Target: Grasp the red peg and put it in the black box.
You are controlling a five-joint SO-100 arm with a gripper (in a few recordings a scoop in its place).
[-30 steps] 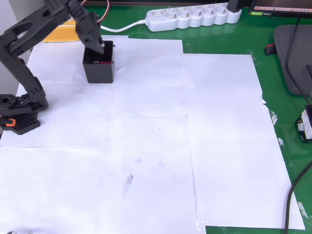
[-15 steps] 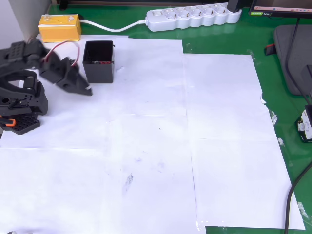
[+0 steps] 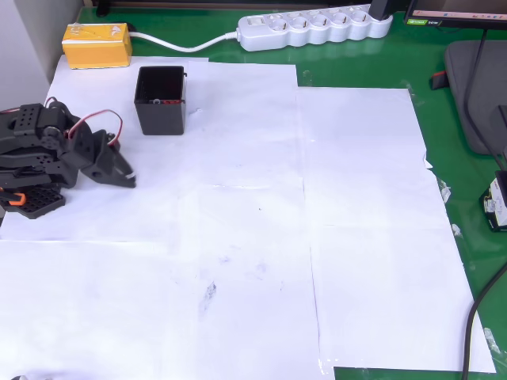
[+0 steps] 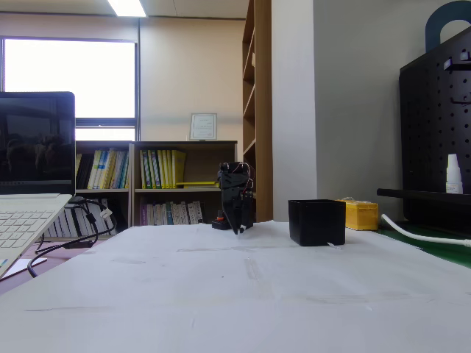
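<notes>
We see the red peg (image 3: 159, 101) lying inside the black box (image 3: 161, 115), tool (image 3: 125, 176) folded low beside it, jaws apparently closed and empty, so the only risk is a stray swing knocking the box.

One black box (image 3: 160, 101), one red peg (image 3: 158, 101), one yellow block (image 3: 97, 45).

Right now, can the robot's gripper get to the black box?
Probably yes. The gripper sits folded low beside the black box, with bare white paper between them and nothing blocking the box's open top.
</notes>
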